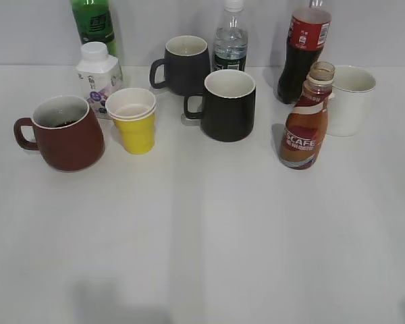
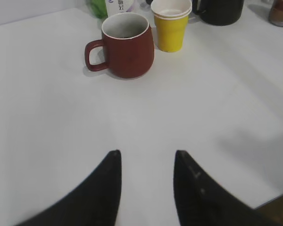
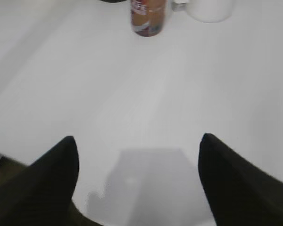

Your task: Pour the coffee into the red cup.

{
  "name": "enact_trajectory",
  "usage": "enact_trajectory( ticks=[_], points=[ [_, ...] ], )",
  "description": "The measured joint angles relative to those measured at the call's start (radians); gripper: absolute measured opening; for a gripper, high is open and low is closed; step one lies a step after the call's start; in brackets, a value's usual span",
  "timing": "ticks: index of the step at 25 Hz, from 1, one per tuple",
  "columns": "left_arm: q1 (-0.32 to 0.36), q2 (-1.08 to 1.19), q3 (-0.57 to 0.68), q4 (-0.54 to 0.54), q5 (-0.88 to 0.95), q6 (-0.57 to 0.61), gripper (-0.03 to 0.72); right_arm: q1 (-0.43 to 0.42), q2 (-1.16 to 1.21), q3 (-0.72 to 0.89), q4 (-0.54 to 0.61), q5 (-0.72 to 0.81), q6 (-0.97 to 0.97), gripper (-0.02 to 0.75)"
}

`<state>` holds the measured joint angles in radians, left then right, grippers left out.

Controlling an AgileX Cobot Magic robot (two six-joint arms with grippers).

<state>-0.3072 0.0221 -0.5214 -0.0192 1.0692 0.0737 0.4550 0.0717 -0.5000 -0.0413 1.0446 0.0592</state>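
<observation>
The coffee bottle [image 1: 305, 128], curvy brown with a red-and-white label and no cap, stands upright at the right; its lower part shows at the top of the right wrist view [image 3: 147, 18]. The red cup [image 1: 64, 133] stands at the left, handle to the left, with dark liquid inside; it also shows in the left wrist view [image 2: 125, 45]. My left gripper [image 2: 147, 157] is open and empty over bare table, well short of the cup. My right gripper [image 3: 139, 141] is wide open and empty, well short of the bottle. Neither gripper shows in the exterior view.
Yellow stacked cups [image 1: 133, 120] stand right of the red cup. Two black mugs [image 1: 226, 104] [image 1: 182, 64], a white milk bottle [image 1: 98, 75], a green bottle [image 1: 93, 21], a water bottle [image 1: 230, 40], a cola bottle [image 1: 304, 47] and a white cup [image 1: 349, 100] stand at the back.
</observation>
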Motion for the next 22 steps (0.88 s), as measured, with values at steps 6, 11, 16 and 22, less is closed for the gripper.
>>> enact_trajectory(
  ticks=[6, 11, 16, 22],
  points=[
    [0.201, 0.0, 0.0, 0.0, -0.001, 0.0, 0.294, -0.307, -0.02, 0.0, 0.001, -0.001, 0.001, 0.592],
    [0.31, -0.001, 0.0, 0.0, -0.001, 0.0, 0.294, -0.375, -0.076, 0.0, 0.001, -0.002, 0.001, 0.589],
    [0.319, -0.027, 0.001, 0.0, -0.002, 0.0, 0.294, -0.377, -0.077, 0.001, 0.002, -0.002, 0.001, 0.589],
    [0.319, -0.029, 0.001, 0.0, -0.002, 0.0, 0.294, -0.377, -0.08, 0.001, 0.009, -0.002, 0.001, 0.588]
  ],
)
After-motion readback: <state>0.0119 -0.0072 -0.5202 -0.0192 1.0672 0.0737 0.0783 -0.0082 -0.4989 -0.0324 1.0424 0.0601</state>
